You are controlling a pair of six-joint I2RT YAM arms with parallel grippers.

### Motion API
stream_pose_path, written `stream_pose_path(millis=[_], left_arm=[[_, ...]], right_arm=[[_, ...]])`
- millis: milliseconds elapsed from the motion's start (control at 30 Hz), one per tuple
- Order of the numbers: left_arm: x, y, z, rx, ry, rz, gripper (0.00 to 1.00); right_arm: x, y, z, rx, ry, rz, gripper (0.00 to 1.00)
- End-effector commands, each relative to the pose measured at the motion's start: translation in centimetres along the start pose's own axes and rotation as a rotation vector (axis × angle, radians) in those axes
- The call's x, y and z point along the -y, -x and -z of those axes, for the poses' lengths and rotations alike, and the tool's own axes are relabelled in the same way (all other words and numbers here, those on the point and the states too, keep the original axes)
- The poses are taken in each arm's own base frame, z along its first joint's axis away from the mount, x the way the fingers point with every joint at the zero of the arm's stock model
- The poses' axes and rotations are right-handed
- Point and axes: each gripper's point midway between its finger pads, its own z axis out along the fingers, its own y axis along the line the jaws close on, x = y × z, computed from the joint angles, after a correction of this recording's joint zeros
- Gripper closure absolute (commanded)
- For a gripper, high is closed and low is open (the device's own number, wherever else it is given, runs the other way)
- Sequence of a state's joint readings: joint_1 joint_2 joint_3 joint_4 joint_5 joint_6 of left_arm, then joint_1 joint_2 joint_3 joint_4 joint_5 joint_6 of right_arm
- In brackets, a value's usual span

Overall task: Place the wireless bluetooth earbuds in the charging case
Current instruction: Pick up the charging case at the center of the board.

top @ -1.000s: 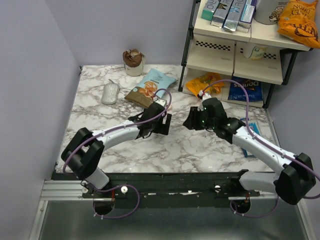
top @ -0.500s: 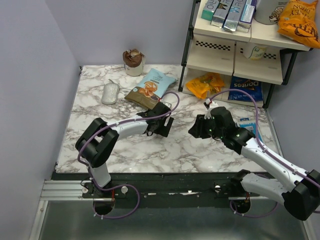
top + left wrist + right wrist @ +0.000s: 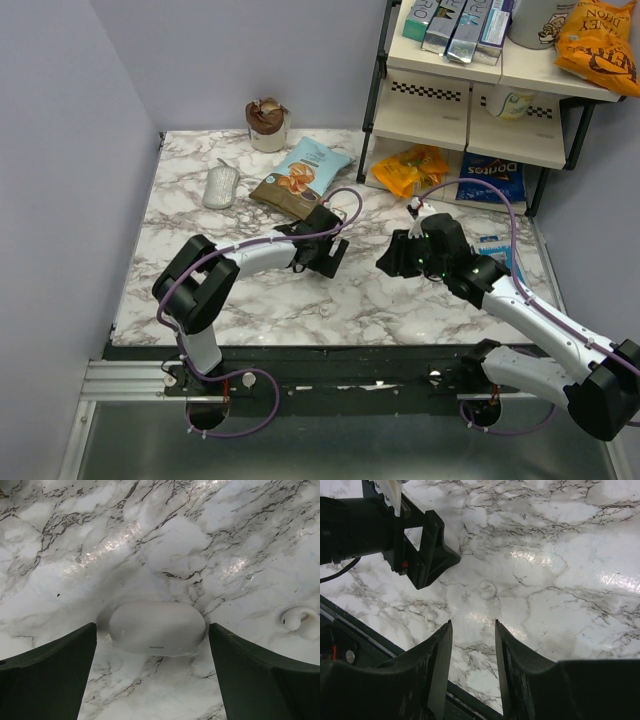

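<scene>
The charging case (image 3: 157,627) is a closed white pebble lying on the marble. My left gripper (image 3: 152,626) is open and straddles it, one dark finger on each side with a narrow gap to the case. One earbud (image 3: 300,621) lies just right of the right finger. In the right wrist view, two earbuds (image 3: 487,589) (image 3: 431,616) rest on the marble ahead of my right gripper (image 3: 473,622), which hangs open above the table with nothing between its fingers. From above, the left gripper (image 3: 330,255) hides the case, and the right gripper (image 3: 392,262) faces it from the right.
A grey mouse-like object (image 3: 221,186), snack bags (image 3: 300,175) and a cup (image 3: 267,125) sit at the back left. A shelf rack (image 3: 470,100) with chip bags (image 3: 412,168) stands at the back right. A blue box (image 3: 497,255) lies by the right arm.
The left arm's elbow swung inward and its gripper moved down a little. The right gripper drew back to the right and nearer. Both have been still for the last half second.
</scene>
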State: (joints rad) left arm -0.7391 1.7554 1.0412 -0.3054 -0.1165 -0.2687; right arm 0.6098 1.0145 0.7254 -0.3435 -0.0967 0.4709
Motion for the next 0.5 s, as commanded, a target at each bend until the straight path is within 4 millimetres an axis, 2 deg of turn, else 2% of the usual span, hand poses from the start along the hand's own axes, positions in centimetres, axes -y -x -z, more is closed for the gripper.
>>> stream_pose_path(millis=[0,233,467], left_arm=[[0.6,0.1,0.5,-0.008,-0.085,-0.091,0.01],[0.4,-0.4,0.6,-0.032,-0.148,-0.121,0.02],[0.2,-1.3,0.0,-0.057,-0.152,-0.109,0.08]], right_arm=[[-0.1,-1.2,0.0,-0.035,0.016,-0.002,0.52],[0.2,-1.7,0.0,-0.041,0.009,-0.002,0.52],[0.2,-1.7,-0.1,-0.047,0.008,-0.005,0.52]])
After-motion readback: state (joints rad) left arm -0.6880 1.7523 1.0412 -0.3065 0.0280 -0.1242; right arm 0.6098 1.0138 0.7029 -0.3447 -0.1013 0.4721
